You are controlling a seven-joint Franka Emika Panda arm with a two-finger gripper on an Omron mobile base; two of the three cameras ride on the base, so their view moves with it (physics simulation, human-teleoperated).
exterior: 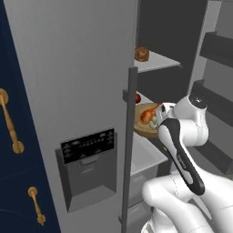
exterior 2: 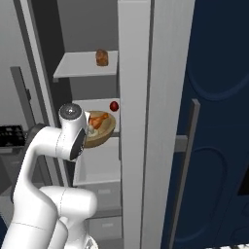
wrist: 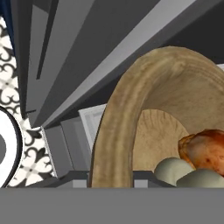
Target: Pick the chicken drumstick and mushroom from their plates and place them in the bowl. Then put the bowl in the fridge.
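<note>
I see the bowl (exterior: 144, 125) inside the open fridge (exterior: 77, 91), at the front edge of a middle shelf (exterior 2: 99, 105), partly out past it. The drumstick (exterior: 149, 113) lies in the bowl, with the mushroom (exterior: 154, 121) beside it on the arm's side. A small round fruit (exterior 2: 114, 106) sits on the same shelf, just behind the bowl. On the shelf above rests a lumpy item (exterior 2: 101, 57). A drawer (exterior: 142, 154) lies below the bowl. The shut door with the dispenser (exterior: 88, 166) stands left of the opening.

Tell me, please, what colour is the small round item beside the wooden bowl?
Dark red small round item; the right base view shows it best.
</note>
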